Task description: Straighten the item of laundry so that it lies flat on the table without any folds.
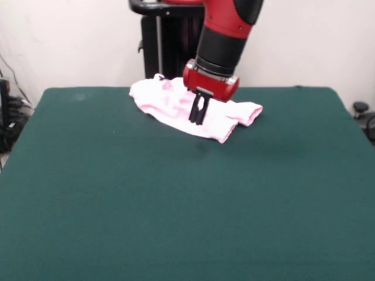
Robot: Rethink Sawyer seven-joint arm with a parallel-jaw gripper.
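With the small pale pink soft-cloth baby trousers [176, 105] lying rumpled at the far edge of the large dark green felt-covered table [176, 205], the nearly closed black gripper [198, 120] is best pinched on one layer and drawn outward low and slowly.

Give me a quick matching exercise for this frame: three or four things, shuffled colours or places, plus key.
Things:
1. item of laundry
2. table
3. gripper
4. arm

Descriptions:
A. dark green, fills most of the view
B. red and black, coming down from the top
C. pale pink, crumpled near the far edge
D. black, tips low over the pink cloth

Pairs: 1-C, 2-A, 3-D, 4-B
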